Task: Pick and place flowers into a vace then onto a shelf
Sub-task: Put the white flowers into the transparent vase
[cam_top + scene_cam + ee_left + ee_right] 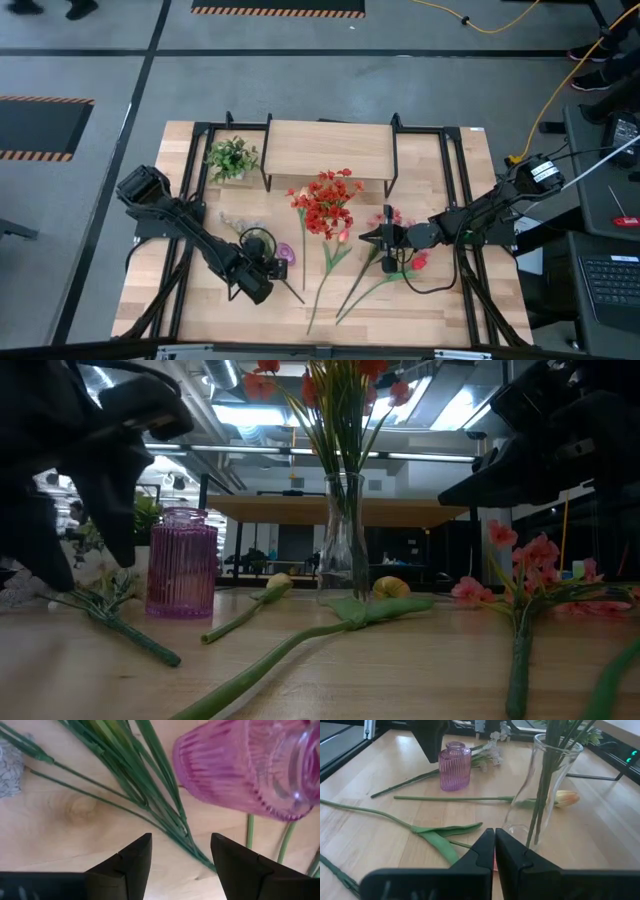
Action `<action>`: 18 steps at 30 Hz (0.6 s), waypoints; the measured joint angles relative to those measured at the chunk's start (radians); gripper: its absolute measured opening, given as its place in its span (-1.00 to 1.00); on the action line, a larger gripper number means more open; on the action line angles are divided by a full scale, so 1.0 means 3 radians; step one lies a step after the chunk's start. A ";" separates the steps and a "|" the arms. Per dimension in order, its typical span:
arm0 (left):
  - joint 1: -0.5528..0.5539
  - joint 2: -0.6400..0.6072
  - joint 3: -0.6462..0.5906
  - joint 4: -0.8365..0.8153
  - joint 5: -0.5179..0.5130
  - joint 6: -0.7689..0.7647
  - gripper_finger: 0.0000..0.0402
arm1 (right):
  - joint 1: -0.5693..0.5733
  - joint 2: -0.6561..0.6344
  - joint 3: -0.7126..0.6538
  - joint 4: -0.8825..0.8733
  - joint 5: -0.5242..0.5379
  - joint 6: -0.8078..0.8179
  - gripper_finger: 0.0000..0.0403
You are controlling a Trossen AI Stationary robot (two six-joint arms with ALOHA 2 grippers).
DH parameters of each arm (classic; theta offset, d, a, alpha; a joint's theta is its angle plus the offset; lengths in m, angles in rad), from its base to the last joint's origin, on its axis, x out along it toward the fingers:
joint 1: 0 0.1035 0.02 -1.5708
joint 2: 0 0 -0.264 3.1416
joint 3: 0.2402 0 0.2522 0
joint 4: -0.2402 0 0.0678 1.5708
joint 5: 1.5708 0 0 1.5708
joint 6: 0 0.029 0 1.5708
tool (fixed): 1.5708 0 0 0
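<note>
A white flower spray lies on the table, its blooms (235, 220) to the left and its green stem (165, 815) running past a pink ribbed vase (250, 765). My left gripper (181, 855) hangs open just above that stem with a finger on either side, clear of it. A clear glass vase (540, 785) holds red flowers (325, 205) upright. My right gripper (495, 845) is shut and points at the glass vase from the table's right, a short gap away. The shelf (328, 150) stands at the far edge.
Tulips with long stems (325, 275) and a yellow bloom (567, 797) lie between the two vases. Pink flowers (520, 560) lie under the right arm. A small green plant (232, 158) stands left of the shelf. Black frame bars run along both table sides.
</note>
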 joint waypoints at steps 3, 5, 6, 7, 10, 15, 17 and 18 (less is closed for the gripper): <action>0.0057 0.0000 0.0000 0.0000 0.0008 -0.0022 -0.02 | 0.0000 0.0000 0.0000 -0.0001 0.0000 0.0001 -0.91; 0.0100 0.0000 0.0000 -0.0004 0.0081 -0.0022 -0.02 | 0.0000 0.0000 0.0000 -0.0002 0.0000 0.0011 -0.91; 0.0122 0.0000 0.0000 -0.0014 0.0136 -0.0023 -0.02 | 0.0000 0.0000 0.0000 -0.0003 0.0000 0.0029 -0.91; 0.0139 0.0000 0.0000 -0.0031 0.0188 -0.0023 -0.02 | 0.0000 0.0000 0.0000 -0.0008 0.0000 0.0048 -0.91; 0.0180 0.0000 0.0000 -0.0073 0.0262 -0.0063 -0.02 | 0.0000 0.0000 -0.0001 -0.0035 0.0000 0.0053 -0.91; 0.0221 0.0000 0.0000 -0.0215 0.0308 -0.0141 -0.02 | 0.0000 0.0000 -0.0001 -0.0036 0.0000 0.0055 -0.91; 0.0228 0.0008 0.0000 -0.0301 0.0360 -0.0239 -0.02 | 0.0000 0.0000 -0.0001 -0.0036 -0.0001 0.0055 -0.91; 0.0228 0.0016 0.0000 -0.0328 0.0359 -0.0281 -0.02 | 0.0000 0.0000 -0.0001 -0.0036 -0.0001 0.0055 -0.91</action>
